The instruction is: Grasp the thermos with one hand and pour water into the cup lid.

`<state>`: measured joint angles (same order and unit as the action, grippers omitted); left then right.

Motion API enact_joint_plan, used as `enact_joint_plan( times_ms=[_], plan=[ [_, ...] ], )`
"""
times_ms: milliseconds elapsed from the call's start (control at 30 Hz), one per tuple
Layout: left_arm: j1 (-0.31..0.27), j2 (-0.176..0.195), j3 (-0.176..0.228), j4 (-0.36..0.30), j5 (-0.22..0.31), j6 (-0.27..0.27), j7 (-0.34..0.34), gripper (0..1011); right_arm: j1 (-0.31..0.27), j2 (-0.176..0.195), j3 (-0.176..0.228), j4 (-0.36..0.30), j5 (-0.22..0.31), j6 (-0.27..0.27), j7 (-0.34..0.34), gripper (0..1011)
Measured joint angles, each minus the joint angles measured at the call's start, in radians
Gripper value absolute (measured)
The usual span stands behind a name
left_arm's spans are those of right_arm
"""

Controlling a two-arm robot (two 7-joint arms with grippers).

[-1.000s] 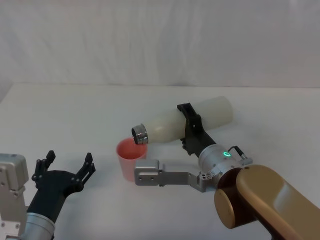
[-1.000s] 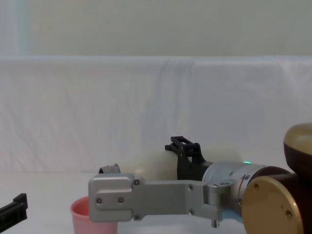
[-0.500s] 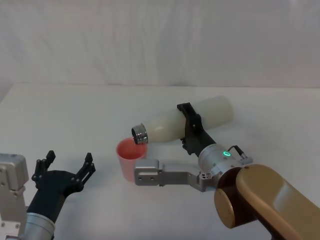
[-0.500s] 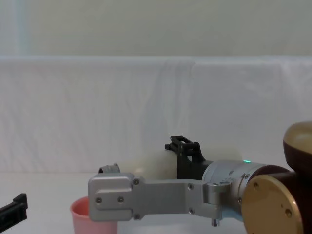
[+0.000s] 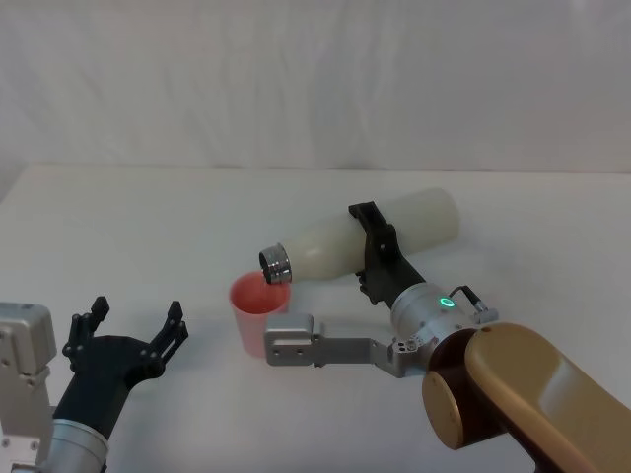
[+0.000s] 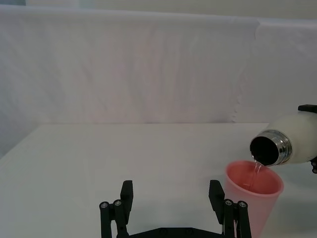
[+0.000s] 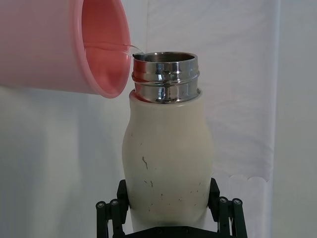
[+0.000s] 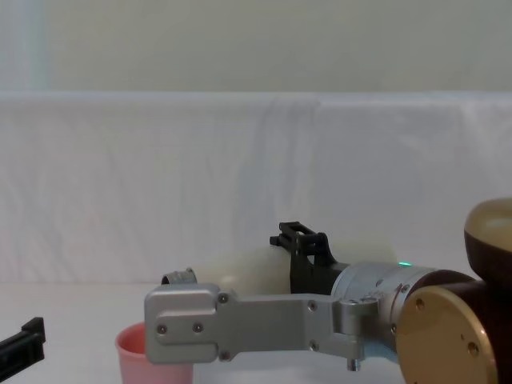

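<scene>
Items counted: one thermos, at centre right. One cup lid, just left of it at centre. Two end effectors: the left end effector near left, the right end effector on the thermos. One tabletop.

Bare table left of cup lid.
</scene>
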<state>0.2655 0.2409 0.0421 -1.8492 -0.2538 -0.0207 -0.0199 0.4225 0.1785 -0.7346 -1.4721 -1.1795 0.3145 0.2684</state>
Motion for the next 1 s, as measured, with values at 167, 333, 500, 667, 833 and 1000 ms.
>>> enact_joint_plan(
  times_ms=[167,333,500,667,833,1000],
  plan=[
    [0.000,0.000,0.000,0.000,0.000,0.000,0.000,1001,-0.001,-0.001,0.000,0.001,0.000,0.000,0.000,951],
    [0.000,0.000,0.000,0.000,0.000,0.000,0.000,1001,-0.004,-0.001,0.003,0.001,0.003,-0.001,-0.005,951],
    [0.000,0.000,0.000,0.000,0.000,0.000,0.000,1001,-0.010,-0.004,0.014,-0.001,0.021,-0.007,-0.017,951],
    [0.000,0.000,0.000,0.000,0.000,0.000,0.000,1001,-0.019,-0.003,0.025,-0.012,0.038,-0.015,-0.029,951],
    [0.000,0.000,0.000,0.000,0.000,0.000,0.000,1001,-0.041,0.000,0.045,-0.040,0.070,-0.025,-0.046,951],
    [0.000,0.000,0.000,0.000,0.000,0.000,0.000,1001,-0.076,0.003,0.079,-0.085,0.119,-0.035,-0.062,951]
  ],
)
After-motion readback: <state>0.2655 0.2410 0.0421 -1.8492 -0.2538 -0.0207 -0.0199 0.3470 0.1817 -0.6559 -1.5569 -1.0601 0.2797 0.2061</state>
